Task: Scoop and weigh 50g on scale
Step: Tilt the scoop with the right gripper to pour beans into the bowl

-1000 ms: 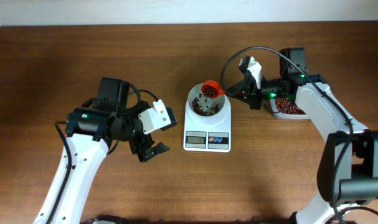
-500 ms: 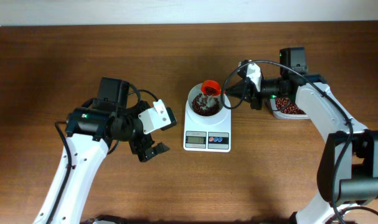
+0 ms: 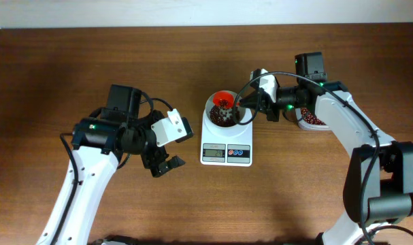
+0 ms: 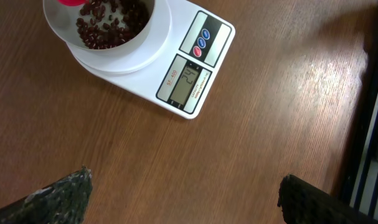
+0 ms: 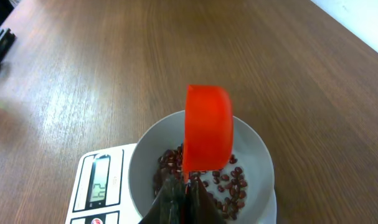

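Observation:
The white scale (image 3: 226,154) stands mid-table, and the round white bowl (image 3: 211,120) on top holds red beans (image 3: 223,118). My right gripper (image 3: 244,104) is shut on the handle of a red scoop (image 3: 223,101) that hangs over the bowl. From the right wrist, the scoop (image 5: 207,127) is just ahead of the gripper (image 5: 185,194), above the bowl (image 5: 258,155) and turned on its side. My left gripper (image 3: 164,164) stands open over bare wood left of the scale. The left wrist view has its fingertips (image 4: 73,190) far apart, with the scale (image 4: 187,79) beyond.
A clear tub of red beans (image 3: 313,120) sits right of the scale, partly under my right arm. My left arm reaches in from the lower left. The table's far edge meets a white wall.
My right gripper has moved left toward the bowl, bringing the scoop further over it. The scoop has turned. The left arm has not moved.

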